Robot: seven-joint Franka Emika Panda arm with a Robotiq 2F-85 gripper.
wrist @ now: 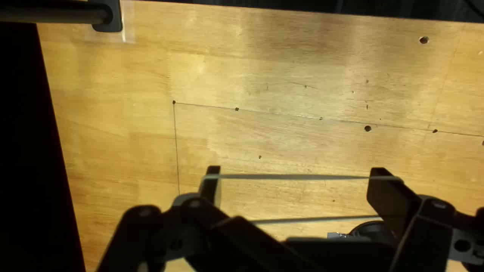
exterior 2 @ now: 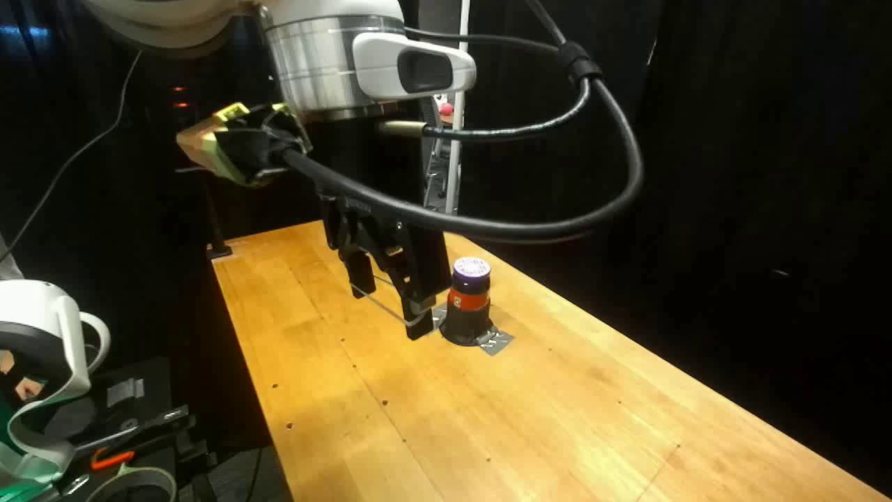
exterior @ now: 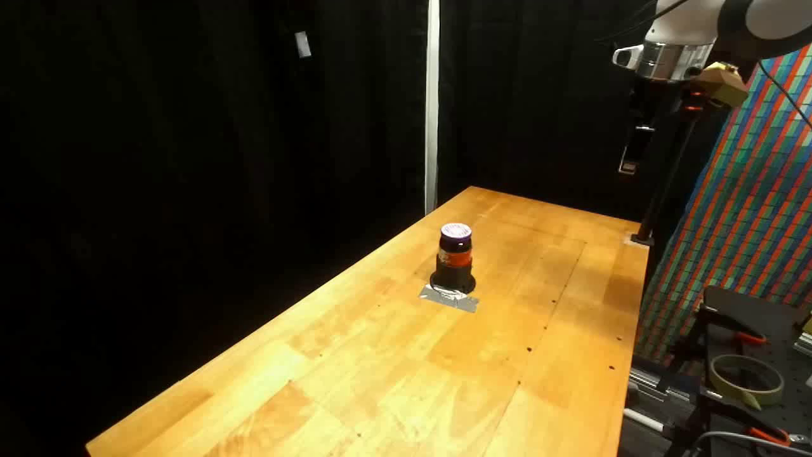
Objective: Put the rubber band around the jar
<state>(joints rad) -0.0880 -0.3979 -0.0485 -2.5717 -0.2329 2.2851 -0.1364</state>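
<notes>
The jar (exterior: pixel 455 258) stands upright on the wooden table, with a purple-white lid, orange-red middle and black base; it also shows in an exterior view (exterior 2: pixel 468 301). In the wrist view only part of its black base (wrist: pixel 368 228) shows at the lower right, mostly hidden by the gripper. My gripper (exterior 2: pixel 390 312) is open, in the air above the table, to one side of the jar and apart from it. The grey rubber band (wrist: pixel 291 176) is stretched around both spread fingers (wrist: pixel 293 173), with two strands crossing the gap; it also shows in an exterior view (exterior 2: pixel 380 305).
Grey tape (exterior: pixel 449 298) lies at the foot of the jar's base. A black post (exterior: pixel 650 190) stands at a table corner. A black cable (exterior 2: pixel 631 174) loops out from the arm. A dark side surface holds a tape roll (exterior: pixel 747 379). Black curtains hang beyond the table.
</notes>
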